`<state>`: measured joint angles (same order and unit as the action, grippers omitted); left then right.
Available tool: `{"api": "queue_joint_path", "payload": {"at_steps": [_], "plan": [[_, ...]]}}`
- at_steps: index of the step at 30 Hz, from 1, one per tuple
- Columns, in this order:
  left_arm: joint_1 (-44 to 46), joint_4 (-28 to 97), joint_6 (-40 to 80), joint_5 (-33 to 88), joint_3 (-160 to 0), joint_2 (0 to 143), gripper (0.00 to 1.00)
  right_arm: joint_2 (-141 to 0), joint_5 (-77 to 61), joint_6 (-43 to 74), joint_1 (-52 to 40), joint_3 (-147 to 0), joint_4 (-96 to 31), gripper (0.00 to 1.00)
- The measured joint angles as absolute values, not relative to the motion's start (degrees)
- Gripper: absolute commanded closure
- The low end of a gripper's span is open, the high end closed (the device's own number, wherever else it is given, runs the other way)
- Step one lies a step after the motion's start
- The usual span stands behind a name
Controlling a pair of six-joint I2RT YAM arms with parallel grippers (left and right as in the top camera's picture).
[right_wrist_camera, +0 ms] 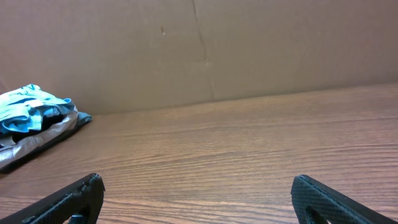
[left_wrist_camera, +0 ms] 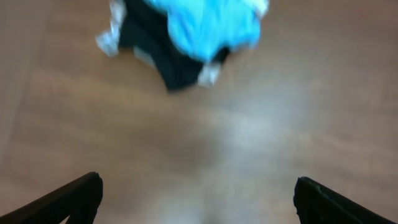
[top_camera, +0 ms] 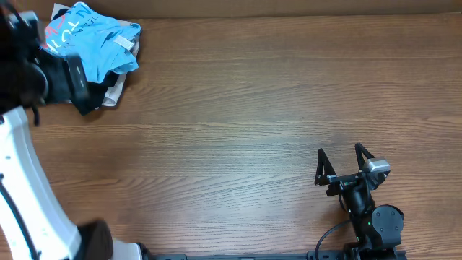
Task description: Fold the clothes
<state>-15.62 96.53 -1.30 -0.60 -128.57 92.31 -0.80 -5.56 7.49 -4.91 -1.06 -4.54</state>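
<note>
The clothes, a crumpled sky-blue T-shirt (top_camera: 86, 40) with white and red lettering, lie on top of a pile at the table's far left corner. In the left wrist view the shirt (left_wrist_camera: 208, 25) is blurred at the top edge. My left gripper (left_wrist_camera: 198, 186) is open over bare wood just short of the pile, with nothing between its fingers. My right gripper (top_camera: 339, 155) stands open and empty near the front right, far from the shirt (right_wrist_camera: 25, 106), which the right wrist view shows at the far left.
A black garment (left_wrist_camera: 168, 59) and a beige cloth (top_camera: 115, 90) lie under the blue shirt. A brown cardboard wall (right_wrist_camera: 249, 50) runs along the table's back edge. The wooden tabletop (top_camera: 253, 108) stretches between the pile and the right arm.
</note>
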Motion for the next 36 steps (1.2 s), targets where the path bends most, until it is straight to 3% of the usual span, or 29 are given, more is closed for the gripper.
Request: {"api": "queue_joint_path", "payload": {"at_steps": [6, 22, 36], "plan": [[-10.8, 90.8, -1.9, -1.0, -108.2, 77.5, 0.00, -0.8, -5.6, 7.4, -4.9, -1.1, -4.5, 0.00], [-8.2, 35.2, -0.2, 8.4, -50.9, 34.0, 0.00, -0.8, -5.5, 7.5, -4.9, -1.1, -4.5, 0.00], [-4.2, 10.4, 6.0, 9.5, -17.3, 10.1, 0.00, -0.8, -5.5, 7.4, -4.9, -1.1, -4.6, 0.00]]}}
